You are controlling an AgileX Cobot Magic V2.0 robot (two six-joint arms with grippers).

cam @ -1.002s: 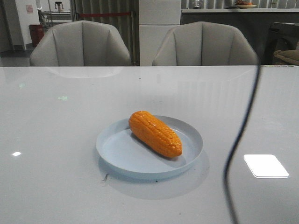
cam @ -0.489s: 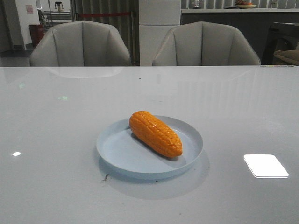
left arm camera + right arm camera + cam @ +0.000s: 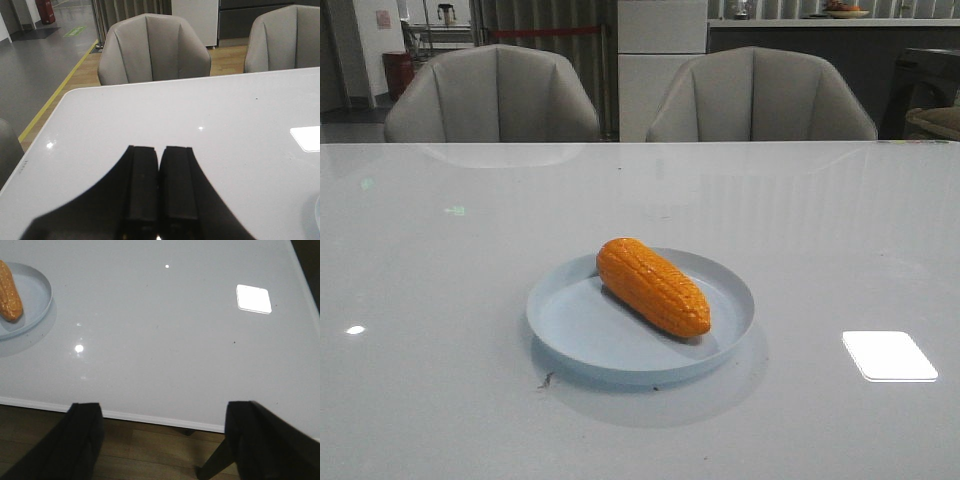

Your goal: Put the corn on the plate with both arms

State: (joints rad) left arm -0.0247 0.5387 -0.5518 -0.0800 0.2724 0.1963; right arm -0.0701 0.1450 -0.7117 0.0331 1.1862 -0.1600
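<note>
- Probably an office lounge or showroom, not a home.
- A long glossy white table [image 3: 470, 250] with two grey upholstered armchairs [image 3: 492, 95] behind it.
- Grey floor with a yellow line [image 3: 60, 90] and a red extinguisher-like object [image 3: 45, 9], too small to confirm.
- A dark counter [image 3: 800, 45] at the back.

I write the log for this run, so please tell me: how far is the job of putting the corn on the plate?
It looks done. The corn lies on the plate, inside the rim. Nothing is in hand: the left gripper is shut and empty above the table, and the right gripper is open and empty near the table's edge. Neither arm shows in the front view. Nothing appears left to do.
</note>
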